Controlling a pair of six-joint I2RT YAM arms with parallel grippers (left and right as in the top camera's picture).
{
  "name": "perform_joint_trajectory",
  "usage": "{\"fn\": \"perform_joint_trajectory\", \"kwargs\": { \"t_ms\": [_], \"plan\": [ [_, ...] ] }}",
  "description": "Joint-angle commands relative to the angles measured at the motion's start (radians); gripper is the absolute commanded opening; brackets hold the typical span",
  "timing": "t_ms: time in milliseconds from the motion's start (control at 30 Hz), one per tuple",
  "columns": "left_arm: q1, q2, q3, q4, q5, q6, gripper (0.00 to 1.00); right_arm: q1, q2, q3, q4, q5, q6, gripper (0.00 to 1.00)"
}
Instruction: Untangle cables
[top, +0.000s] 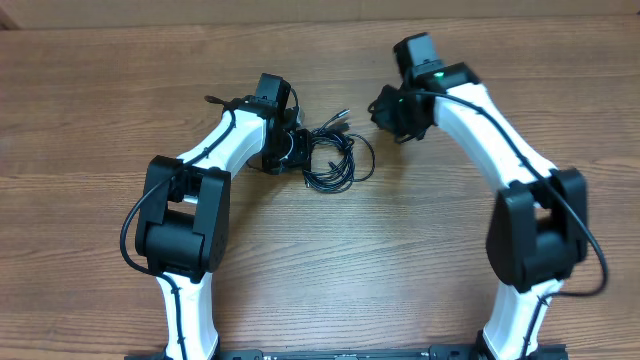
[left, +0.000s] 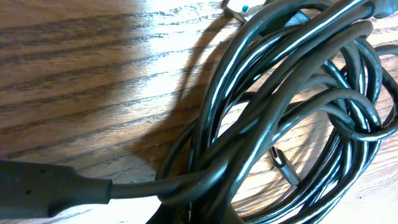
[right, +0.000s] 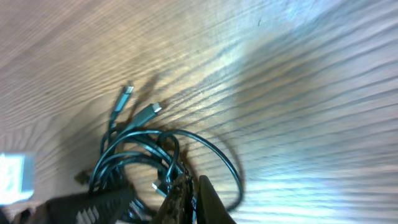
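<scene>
Closed left gripper (top: 296, 150) against the left edge of the cables (top: 332, 162), fingers cut out of its own view, hold unclear; right gripper (right: 191, 186) pinched together, empty, right of the cables, its view blurred

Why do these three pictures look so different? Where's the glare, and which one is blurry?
Overhead: even light, sharp, the cables small. Left wrist: so close that the cables fill the frame, white streaks on their gloss, glare on the table at top, a shadow beside them. Right wrist: soft and bluish throughout, the left hand a dark blur at the bottom edge.
</scene>
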Motion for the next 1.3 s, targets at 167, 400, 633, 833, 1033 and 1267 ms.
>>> {"fn": "perform_joint_trajectory", "kwargs": {
  "t_ms": [167, 400, 633, 833, 1033, 1267],
  "plan": [
    [0.001, 0.045, -0.029, -0.021, -0.081, -0.014, 0.04, 0.010, -0.028, 0.000, -0.056, -0.169, -0.078, 0.47],
    [0.001, 0.045, -0.029, -0.023, -0.080, -0.014, 0.04, 0.010, -0.008, -0.190, 0.177, -0.421, 0.052, 0.48],
    [0.001, 0.045, -0.029, -0.022, -0.080, -0.014, 0.04, 0.009, -0.008, -0.431, 0.627, -0.529, 0.164, 0.47],
    [0.001, 0.045, -0.029, -0.021, -0.080, -0.014, 0.04, 0.009, 0.018, -0.473, 0.726, -0.454, 0.187, 0.47],
    [0.001, 0.045, -0.029, -0.021, -0.081, -0.014, 0.04, 0.012, 0.070, -0.473, 0.859, -0.513, 0.214, 0.47],
    [0.001, 0.045, -0.029, -0.021, -0.081, -0.014, 0.04, 0.012, 0.082, -0.473, 0.918, -0.451, 0.252, 0.47]
  ]
}}
